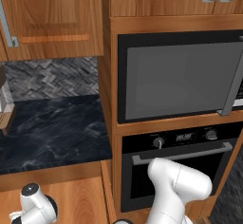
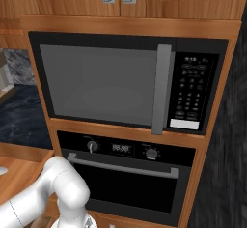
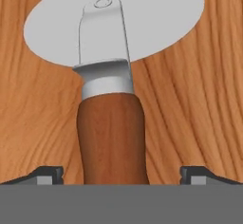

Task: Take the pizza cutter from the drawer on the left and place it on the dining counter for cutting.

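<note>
In the hand view the pizza cutter (image 3: pixel 107 99) lies flat on a warm, grained wooden surface (image 3: pixel 199 109), which looks like the floor of the drawer, though its walls are outside the picture. Its round grey blade (image 3: pixel 156 23) sits at the top of the view, a pale metal arm (image 3: pixel 102 33) runs down over the blade from a small hub, a silver collar joins it to the handle, and the reddish-brown wooden handle (image 3: pixel 111 137) points straight down toward the camera.

The pincer (image 3: pixel 121 174) hangs directly over that handle with its jaws spread wide. One dark fingertip (image 3: pixel 47 174) stands left of the handle and the other to its right, each with a clear strip of wood between it and the handle (so nothing is gripped).

From the left base view the white arm (image 1: pixel 178 190) bends down and out of the bottom edge, in front of a black oven (image 1: pixel 180 171) with a silver bar handle. Above the oven sits a built-in microwave (image 1: pixel 180 78) in a wooden surround. Left of it is a short kitchen counter (image 1: pixel 52 133) with a black, veined marble top, backed by grey herringbone tile (image 1: pixel 52 78), with wooden cabinet doors (image 1: pixel 52 16) above.

The right base view shows the same microwave (image 2: pixel 106 87) with its keypad panel (image 2: pixel 190 92) on the right, the oven's knobs and clock beneath, and the arm's white elbow (image 2: pixel 62 188) low on the left.
</note>
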